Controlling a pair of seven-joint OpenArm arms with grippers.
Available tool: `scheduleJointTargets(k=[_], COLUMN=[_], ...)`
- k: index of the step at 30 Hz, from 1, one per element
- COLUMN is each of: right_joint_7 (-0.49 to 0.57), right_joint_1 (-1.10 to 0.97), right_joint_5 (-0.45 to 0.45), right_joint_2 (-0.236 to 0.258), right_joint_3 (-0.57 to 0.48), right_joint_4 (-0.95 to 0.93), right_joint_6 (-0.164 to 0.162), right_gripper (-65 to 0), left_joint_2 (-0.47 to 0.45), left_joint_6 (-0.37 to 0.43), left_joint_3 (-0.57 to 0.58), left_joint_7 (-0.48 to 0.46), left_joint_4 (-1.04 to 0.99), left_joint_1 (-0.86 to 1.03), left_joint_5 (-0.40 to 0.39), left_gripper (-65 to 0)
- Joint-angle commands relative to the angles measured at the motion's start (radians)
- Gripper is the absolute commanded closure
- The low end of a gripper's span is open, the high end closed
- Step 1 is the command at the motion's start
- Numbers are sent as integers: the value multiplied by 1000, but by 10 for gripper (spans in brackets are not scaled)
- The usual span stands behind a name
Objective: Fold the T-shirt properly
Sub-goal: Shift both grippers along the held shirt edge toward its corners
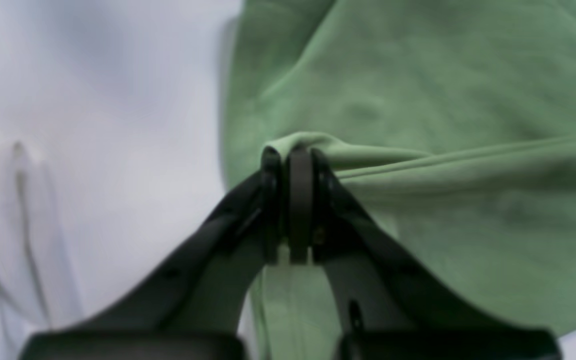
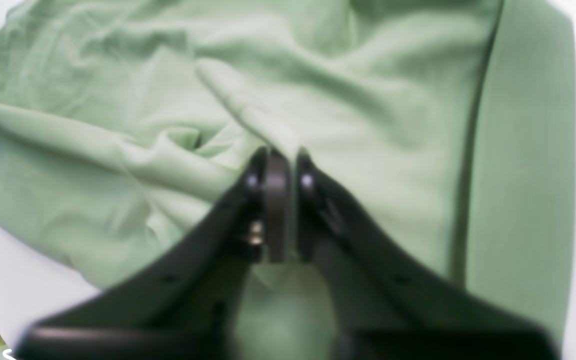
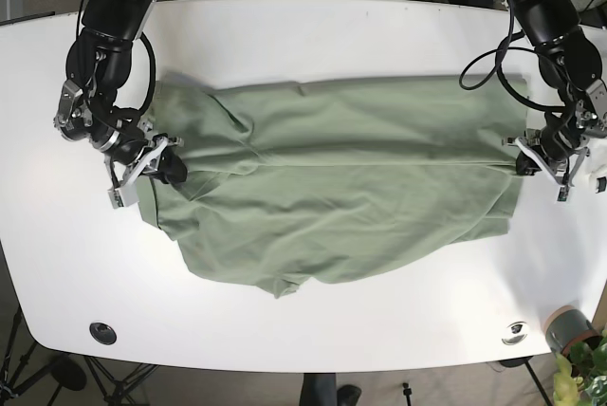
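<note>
Nearest the base camera, bare white table (image 3: 313, 340) with a small round fitting (image 3: 102, 333) and a cup-like thing (image 3: 567, 328) at its front edge. Beyond that, green T-shirt (image 3: 332, 188) spread across the middle of the table, front hem rumpled and curving, a long crease running side to side through the cloth. At mid-depth, right gripper (image 3: 161, 167) opening slightly around a pinch of fabric at one end of the shirt, jaws a little apart around a raised ridge in the wrist view (image 2: 277, 165). Across the cloth, left gripper (image 3: 531, 161) pinched on the opposite edge, closed on a doubled fold of hem (image 1: 293, 150). Farther back, flatter cloth and bare tabletop.

Probably light, limp, quick to sag and wrinkle; unlikely to slip from rubber pads. Best held at seams or doubled edges, both ends lifted evenly to keep the fold straight.
</note>
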Motion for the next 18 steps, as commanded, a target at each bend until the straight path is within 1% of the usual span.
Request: scheduleJointTargets(k=[1,2,3,4,6,7,10,13,16,17,18], right_joint_7=[25,25,25,25,24,24,24,24,29,30,32], right_joint_1=[24,24,22,16,4,-11,-60,-126,-202,-229,-241], right_joint_5=[20,20,20,20,20,20,20,20,20,20,20], right_joint_2=[18,26,38,46,58,59,89,104,122,127,129], right_joint_3=[4,4,4,4,4,4,7,11,13,13,13], right_joint_4=[21,25,41,61,93,111,188,262,335,354,363], right_joint_6=[6,6,6,6,6,6,6,6,6,-2,-17], right_gripper=[-270,-323,-396,-453,-499,-509,-509,-509,-509,-509,-509], left_joint_2=[-21,-21,-21,-21,-21,-21,-22,-36,-61,-61,-61], left_joint_6=[5,5,5,5,5,5,0,-1,-1,-1,-1], left_joint_3=[15,18,20,20,20,20,20,17,3,0,-3], left_joint_7=[-22,-22,-22,-22,-22,-22,-22,-22,-25,-25,-25], left_joint_4=[13,13,13,13,15,16,20,44,98,122,135], left_joint_1=[-28,-31,-36,-36,-36,-36,-33,-17,56,75,84], left_joint_5=[-11,-11,-11,-11,-11,-11,-13,-13,-19,-19,-19], left_gripper=[-119,-163,-232,-297,-375,-397,-401,-401,-401,-401,-401])
